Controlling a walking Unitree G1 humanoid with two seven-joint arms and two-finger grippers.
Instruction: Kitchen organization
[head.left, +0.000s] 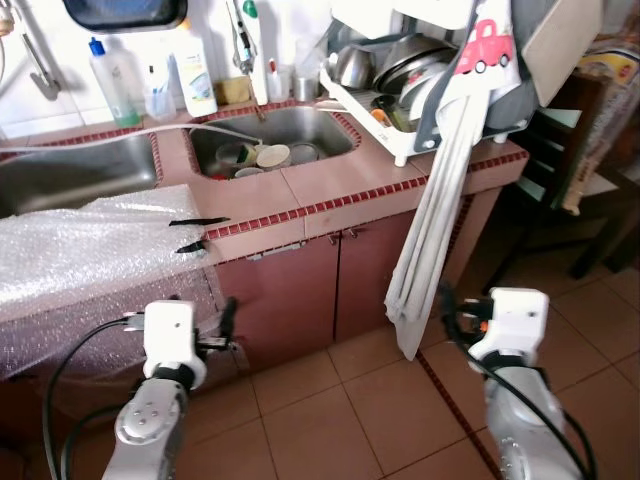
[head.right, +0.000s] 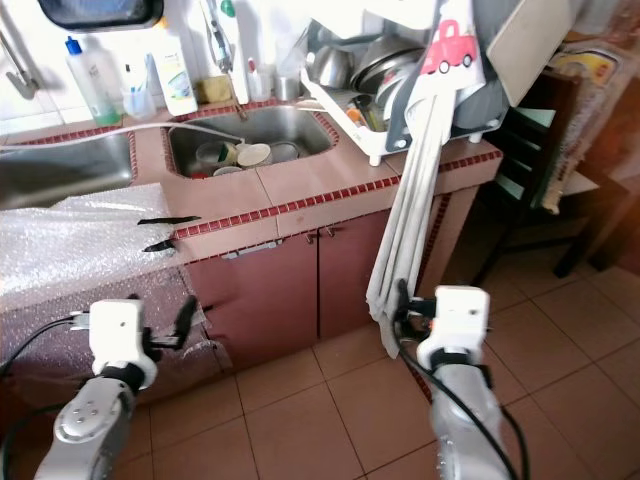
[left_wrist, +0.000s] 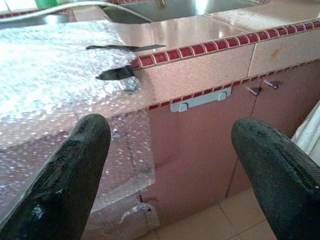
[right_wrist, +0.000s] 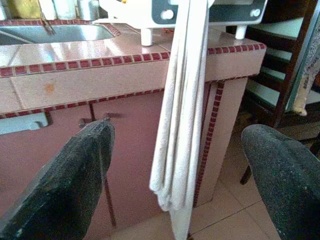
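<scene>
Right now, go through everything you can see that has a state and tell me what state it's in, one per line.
Left hand: open, empty, held low in front of the counter.
Right hand: open, empty, facing the towel.
Cupboard doors: closed.
Right sink: holds dirty dishes.
Dish rack: loaded with pots and bowls.
Towel: hanging down from the rack.
Bubble wrap: draped over the counter edge.

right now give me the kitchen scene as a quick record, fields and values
left gripper: open, held low in front of the counter's cabinet
right gripper: open, low, facing the hanging towel
towel: white, hangs from the dish rack down past the counter edge
dish rack: on the counter right of the sink, loaded with pots and plates
sink: holds cups and dishes
bubble wrap: drapes over the counter's left part and front
bottles: stand behind the sink
</scene>
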